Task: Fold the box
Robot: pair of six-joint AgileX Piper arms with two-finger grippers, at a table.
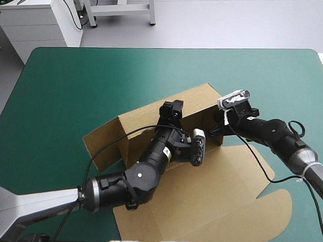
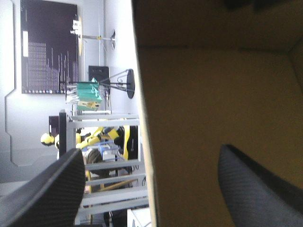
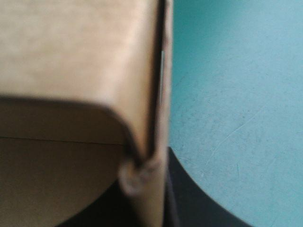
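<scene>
Black fingers (image 2: 47, 189) of my left gripper (image 2: 151, 150) stood apart astride the raised wall of the brown cardboard box (image 1: 211, 207); my right gripper (image 3: 147, 198) pinched its end, where a slip could drop it flat

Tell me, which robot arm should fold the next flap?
Probably left: the left gripper is open astride a wall of the box, free to move. The right gripper is shut on the wall's end, steadying it.

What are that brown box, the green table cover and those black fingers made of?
The box: matte brown cardboard, judging by its creased folds. The teal-green cover: a smooth matte mat, perhaps rubber or vinyl. The left gripper's fingers: black, with a fine woven texture, possibly carbon fibre.
</scene>
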